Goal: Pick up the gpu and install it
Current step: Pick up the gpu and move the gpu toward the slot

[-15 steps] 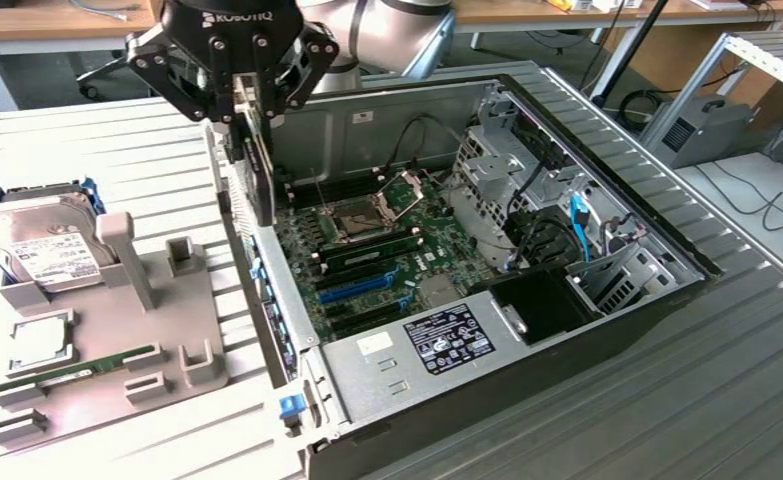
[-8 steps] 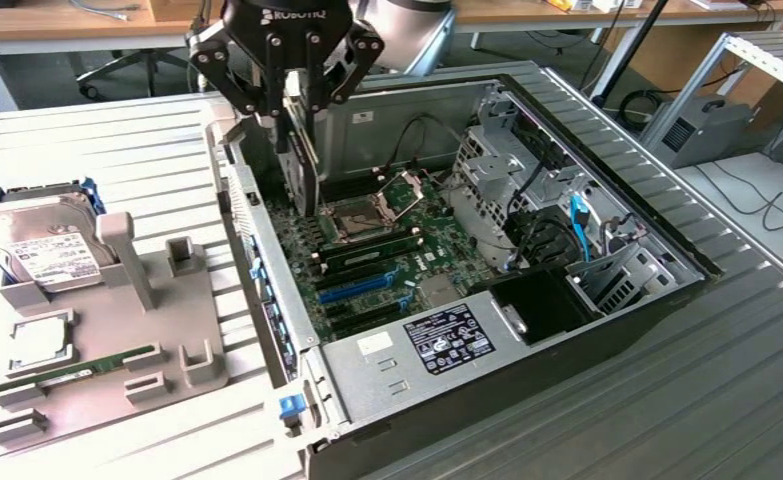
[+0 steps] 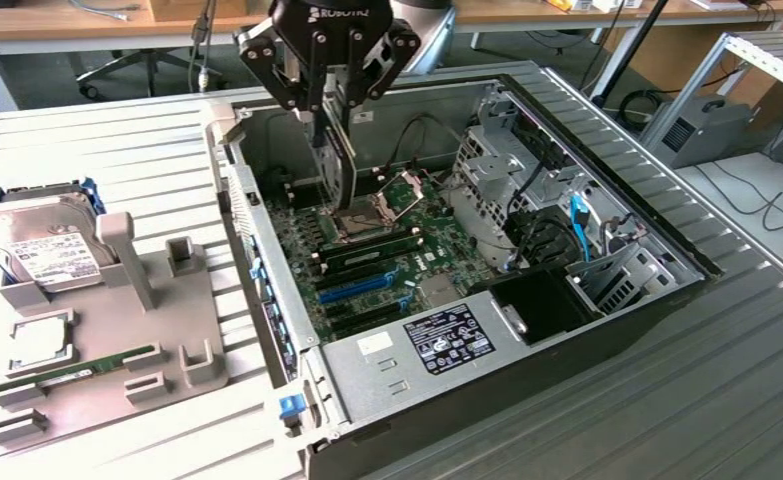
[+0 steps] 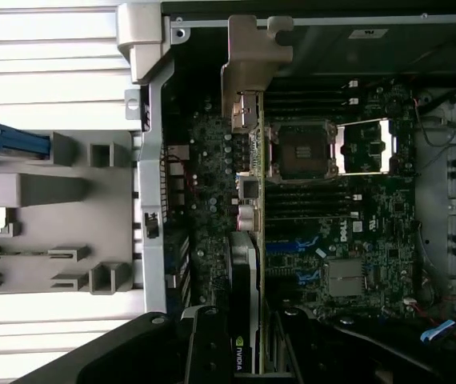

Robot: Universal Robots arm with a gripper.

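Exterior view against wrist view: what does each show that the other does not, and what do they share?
Exterior view: the labelled power supply and the desks behind. Wrist view: the logo on the edge of the gpu. Both: the gripper holding the gpu on edge over the motherboard, near the CPU socket.

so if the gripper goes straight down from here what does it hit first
The gpu held in the gripper would touch first, likely on the motherboard just beside the cpu socket. Depth is unclear, so the exact spot is a guess.
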